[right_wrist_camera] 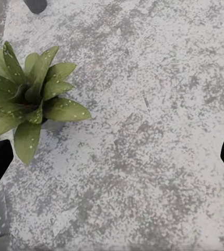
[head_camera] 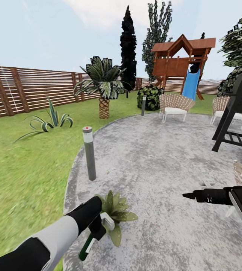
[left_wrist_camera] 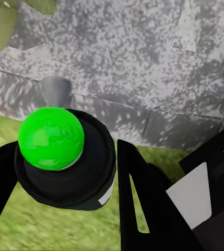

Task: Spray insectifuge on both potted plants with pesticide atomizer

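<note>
While the left gripper (head_camera: 95, 231) is clamping the pesticide atomizer (head_camera: 86, 245) beside a potted plant (head_camera: 115, 212), the right gripper (right_wrist_camera: 112, 157) is hanging spread open. Judging by looks, the bottle is handling light, rigid and slick, best held mid-body.

- Pesticide atomizer (left_wrist_camera: 65, 157) seen end-on: bright green round cap over a dark body, a sliver of white label at its lower edge.
- Clamped between the dark fingers (left_wrist_camera: 143, 204) of the left gripper (left_wrist_camera: 65, 178), one on each side, pressed against the bottle.
- Grey speckled paved patio (left_wrist_camera: 143, 63) beyond, its stone edge meeting the green lawn (left_wrist_camera: 38, 230).
- Grey spray nozzle just beyond the cap.
- Olive-green leaves (left_wrist_camera: 2, 21) at one corner, over the paving.
</note>
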### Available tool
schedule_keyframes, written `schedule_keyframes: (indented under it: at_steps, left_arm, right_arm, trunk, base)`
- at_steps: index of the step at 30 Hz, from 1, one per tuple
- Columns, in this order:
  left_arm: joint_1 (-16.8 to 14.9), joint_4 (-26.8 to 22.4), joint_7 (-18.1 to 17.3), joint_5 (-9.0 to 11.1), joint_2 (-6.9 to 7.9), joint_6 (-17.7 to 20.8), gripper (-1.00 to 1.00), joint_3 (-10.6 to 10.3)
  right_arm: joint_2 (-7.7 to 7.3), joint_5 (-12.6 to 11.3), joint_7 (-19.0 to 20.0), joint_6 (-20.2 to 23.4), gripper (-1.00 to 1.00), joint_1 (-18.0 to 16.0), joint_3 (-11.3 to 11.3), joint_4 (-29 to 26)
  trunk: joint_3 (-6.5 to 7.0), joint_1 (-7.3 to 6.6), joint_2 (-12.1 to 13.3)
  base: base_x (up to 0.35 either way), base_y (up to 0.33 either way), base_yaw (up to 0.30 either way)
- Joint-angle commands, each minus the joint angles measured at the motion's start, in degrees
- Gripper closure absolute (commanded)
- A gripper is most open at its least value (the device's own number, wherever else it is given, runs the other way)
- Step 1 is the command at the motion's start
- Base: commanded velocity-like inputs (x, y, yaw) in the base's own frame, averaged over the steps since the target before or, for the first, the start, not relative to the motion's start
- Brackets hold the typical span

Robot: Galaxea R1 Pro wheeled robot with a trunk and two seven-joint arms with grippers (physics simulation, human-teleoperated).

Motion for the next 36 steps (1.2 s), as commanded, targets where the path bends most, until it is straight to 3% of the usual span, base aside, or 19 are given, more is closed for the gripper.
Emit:
schedule_keyframes:
  at_steps: [1,5,9,17,22,30,36]
  left_arm:
    - [0.0,-0.1,-0.6,-0.8,-0.24,0.0,1.00,-0.2]
    - [0.0,-0.1,-0.7,-0.7,-1.59,0.1,1.00,-0.2]
    - [0.0,0.0,-0.6,-0.7,-1.76,0.1,1.00,-0.1]
    - [0.0,0.9,-0.4,-0.6,-0.32,0.3,1.00,0.0]
    - [-0.1,0.8,-0.4,-0.7,2.54,0.4,1.00,0.4]
    - [-0.3,0.5,-0.3,-0.7,2.75,0.4,1.00,0.4]
    - [-0.3,0.5,-0.3,-0.7,2.67,0.4,1.00,0.4]
  right_arm:
    - [-0.01,0.1,0.3,0.4,-1.00,0.0,-0.1,0.0]
    - [0.00,0.1,0.3,0.4,-1.00,0.0,-0.1,0.0]
    - [0.01,0.1,0.3,0.4,-1.00,0.0,-0.1,0.0]
    - [0.01,0.1,0.3,0.4,-1.00,0.0,-0.1,0.0]
    - [0.01,0.1,0.2,0.4,-1.00,0.0,-0.1,0.0]
    - [0.01,0.1,0.2,0.4,-1.00,0.0,-0.1,0.0]
    - [0.01,0.1,0.2,0.4,-1.00,0.0,-0.1,0.0]
  trunk:
    - [-0.05,-0.01,0.0]
    - [-0.05,-0.01,0.0]
    - [-0.05,-0.01,0.0]
    - [-0.05,-0.01,0.0]
    - [-0.05,-0.01,0.0]
    - [-0.05,-0.01,0.0]
    - [-0.05,-0.01,0.0]
  base:
    - [0.000,0.000,-0.057]
    - [0.000,0.000,-0.016]
    - [0.000,0.000,-0.001]
    - [-0.056,0.119,0.000]
    - [-0.114,0.271,0.000]
    - [0.102,0.310,-0.005]
    - [0.126,0.315,-0.209]
